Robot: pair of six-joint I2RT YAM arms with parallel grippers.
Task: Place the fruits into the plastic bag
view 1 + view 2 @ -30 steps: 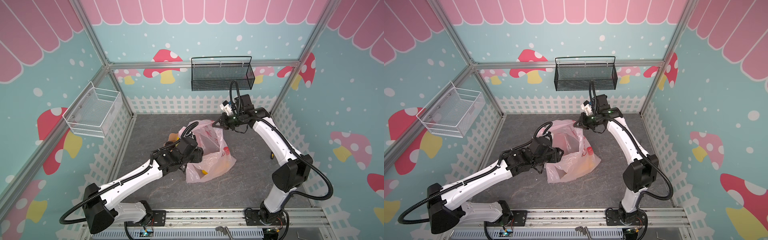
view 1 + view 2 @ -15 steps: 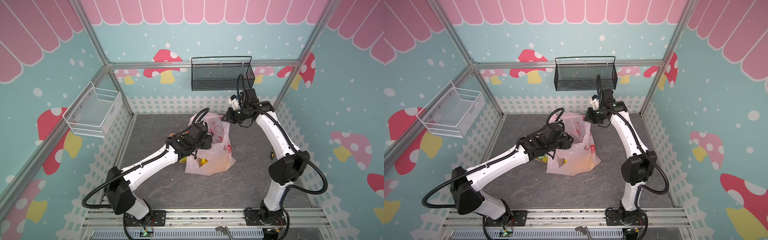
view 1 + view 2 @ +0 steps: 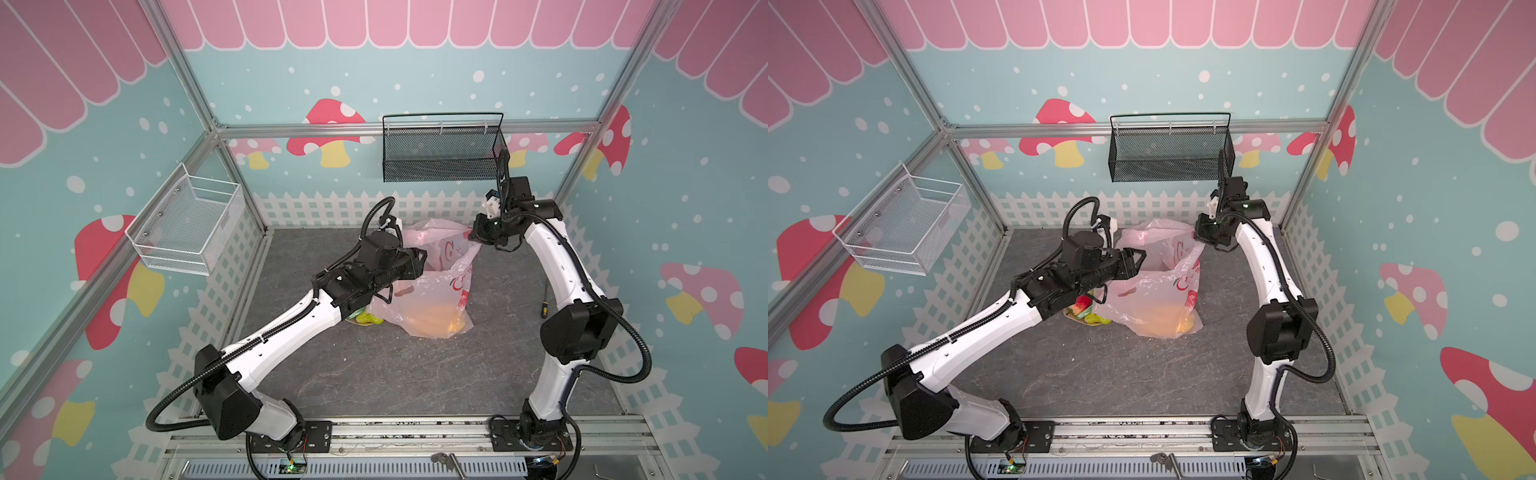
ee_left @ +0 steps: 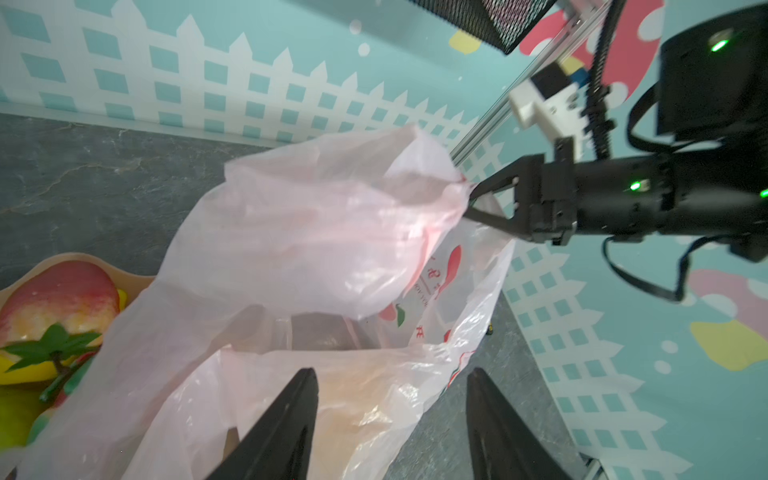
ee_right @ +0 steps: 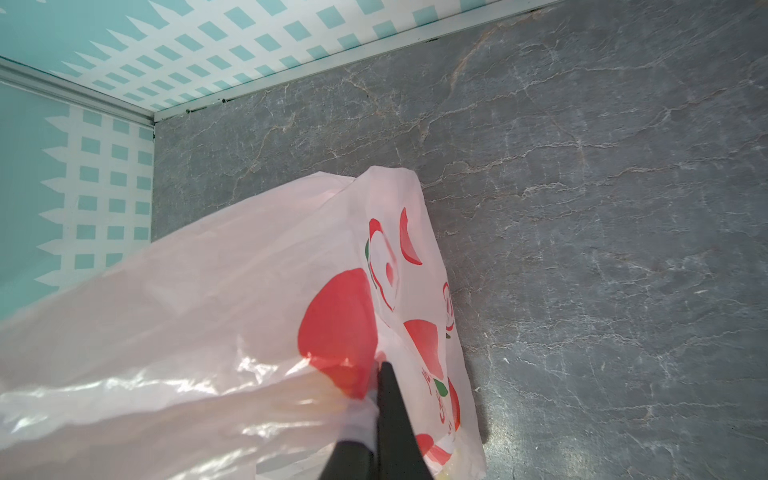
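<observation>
although the plastic bag (image 3: 434, 286) was the biggest thing on the desk (image 3: 374, 374), slumped near the middle and a little toward the far side, its mouth was held up from one corner only. the right gripper (image 3: 472, 237) was pressed together on the bag's far right rim, pinching the thin film and drawing it upward. the right wrist view showed it closed on the printed plastic. orange fruits (image 3: 432, 318) glowed through the bag's near bottom, already inside.

the left gripper (image 3: 1139, 262) hung spread and empty at the bag's left edge, pointing right across the open mouth. in the left wrist view nothing sat between its fingers (image 4: 291, 419). just left of the bag's near corner, with the film lying against it, was the tan dish (image 4: 124, 272), tucked under the left arm's wrist. on it sat the fruits not yet bagged: a red and yellow peach-like fruit (image 4: 58, 299) with green leaves, and yellow-green pieces (image 3: 1094, 319) beside it.

the coming move turned, i judged, on this: those fruits lay behind and below the left gripper, toward the near left, while the mouth lay ahead of it to the right. the left arm was plainly nearer, and the right was taken up holding the bag, so the left would have to draw back and dip to the dish first.
</observation>
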